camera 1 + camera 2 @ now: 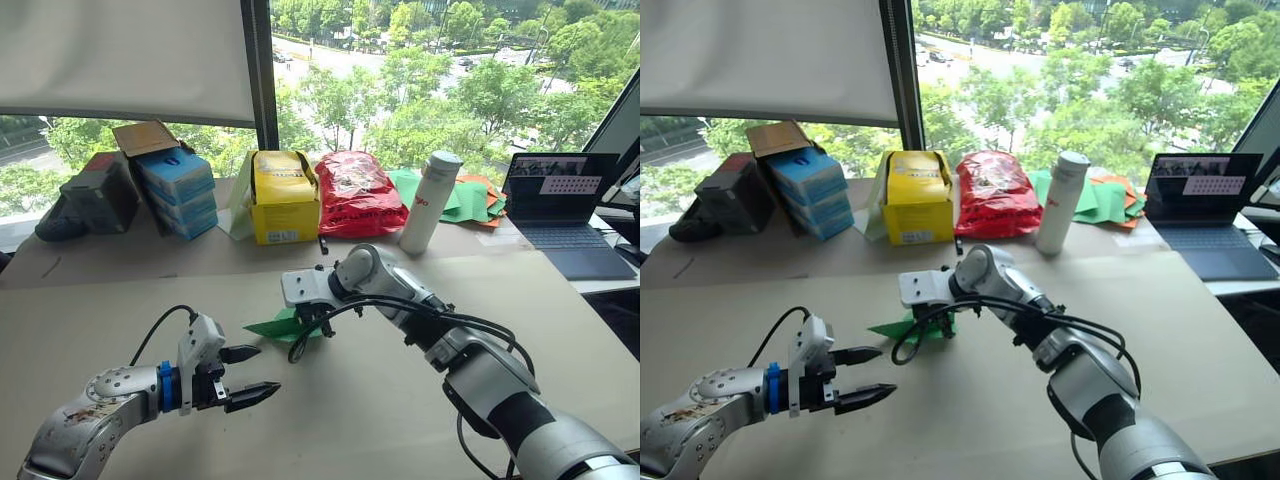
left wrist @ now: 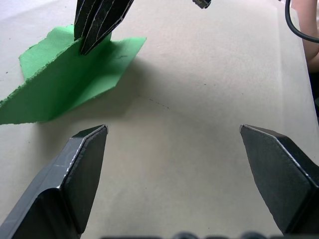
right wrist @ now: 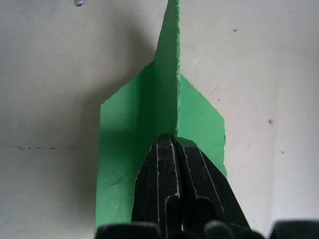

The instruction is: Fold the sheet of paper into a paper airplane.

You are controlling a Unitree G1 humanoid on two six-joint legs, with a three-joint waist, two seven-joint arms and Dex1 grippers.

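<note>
The paper airplane (image 1: 277, 325) sits on the bare tan table (image 1: 120, 300), near the middle, with its pointed nose toward the robot's left and its wings spread flat to either side of an upright centre fold. The right gripper (image 1: 313, 322) reaches down from above and pinches that raised fold; in the right wrist view its two black fingers (image 3: 172, 184) are pressed tight together with the green ridge caught between them. The fingers and wrist body cover the rear part of the plane in the head views, so its tail end is hard to make out there. In the left wrist view the plane's nose runs off the picture's edge.

The left gripper (image 1: 252, 374) hovers near the plane on the robot's left, its fingers spread wide and holding nothing, clear of the paper.

Along the window stand a stack of blue boxes (image 1: 178, 190), a yellow box (image 1: 283, 197), a red bag (image 1: 358, 193) and a white bottle (image 1: 429, 203). A pile of green and orange sheets (image 1: 470, 200) lies partly hidden behind the bottle. A laptop (image 1: 568, 210) stands open at the robot's right; its print is too small to read.
</note>
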